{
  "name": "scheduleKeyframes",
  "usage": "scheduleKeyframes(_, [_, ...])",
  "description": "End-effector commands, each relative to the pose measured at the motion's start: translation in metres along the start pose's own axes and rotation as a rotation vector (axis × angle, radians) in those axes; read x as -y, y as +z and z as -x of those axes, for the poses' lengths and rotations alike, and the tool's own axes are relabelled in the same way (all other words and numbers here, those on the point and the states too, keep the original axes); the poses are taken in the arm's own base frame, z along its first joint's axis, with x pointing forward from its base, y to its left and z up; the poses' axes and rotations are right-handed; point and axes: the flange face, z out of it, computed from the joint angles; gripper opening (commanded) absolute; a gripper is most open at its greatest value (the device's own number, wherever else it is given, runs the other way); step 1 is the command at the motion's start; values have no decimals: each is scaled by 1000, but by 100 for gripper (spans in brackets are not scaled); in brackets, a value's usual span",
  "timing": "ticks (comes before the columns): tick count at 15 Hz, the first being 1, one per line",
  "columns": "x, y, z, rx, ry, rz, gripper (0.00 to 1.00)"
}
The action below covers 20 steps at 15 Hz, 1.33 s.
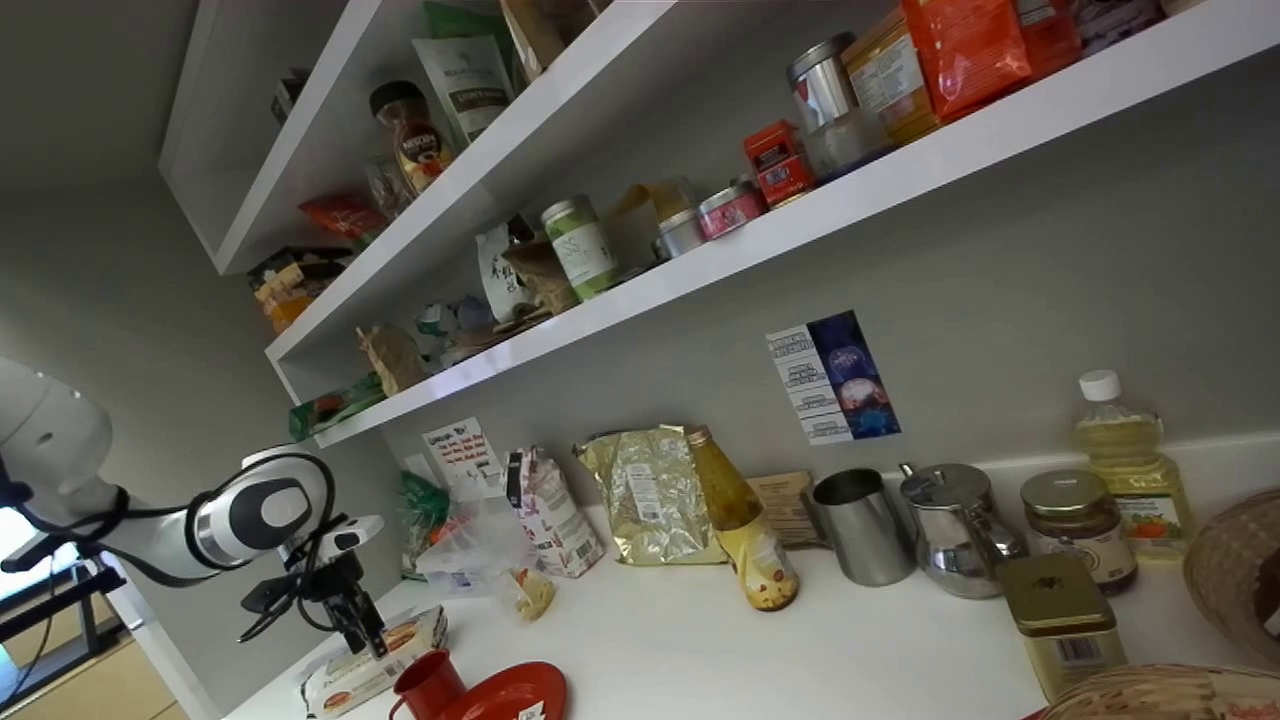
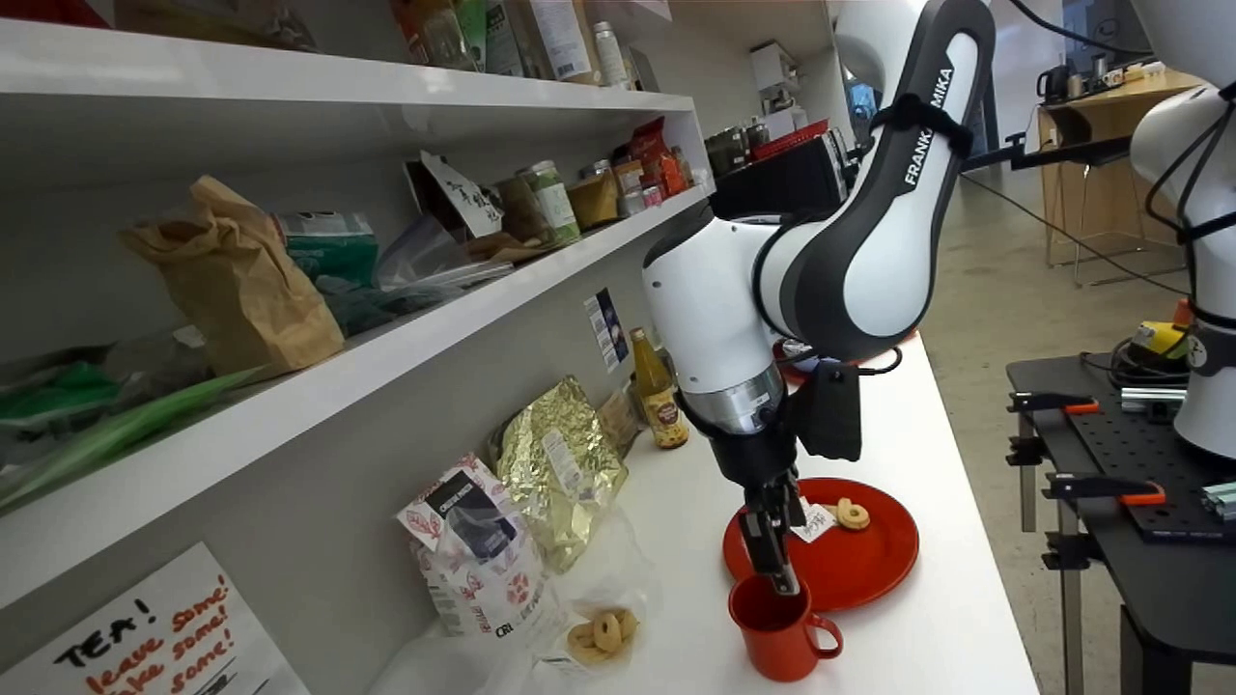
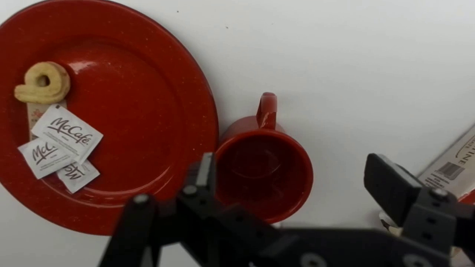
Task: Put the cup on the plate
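In an exterior view I see the hand [image 1: 370,648] angled down. In an exterior view the red mug [image 2: 775,642] stands beneath it, just beside the red plate [image 2: 859,574]. In the wrist view the hand gapes wide over the mug; the plate holds a ring biscuit [image 3: 50,92] and McCafé sachets [image 3: 68,134].

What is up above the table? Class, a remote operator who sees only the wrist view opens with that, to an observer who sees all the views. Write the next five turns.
Observer: A shelf, along the wall.
Operator: My gripper is open and the cup stands beside the plate. Does anything tall stand on the table?
Observer: Yes, a bottle, near the wall.
Operator: Any writing below the shelf?
Observer: Yes, a sign headed TEA!
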Motion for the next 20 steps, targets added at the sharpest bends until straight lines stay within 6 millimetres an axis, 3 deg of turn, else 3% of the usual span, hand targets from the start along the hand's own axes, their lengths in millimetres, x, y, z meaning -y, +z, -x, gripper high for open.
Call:
scheduleKeyframes(1, [2,0,1,1,-2,1,100])
scheduleKeyframes(11, [1,4,0,7,2,9,100])
scheduleKeyframes(20, [-74,60,-59,33,192,69,100])
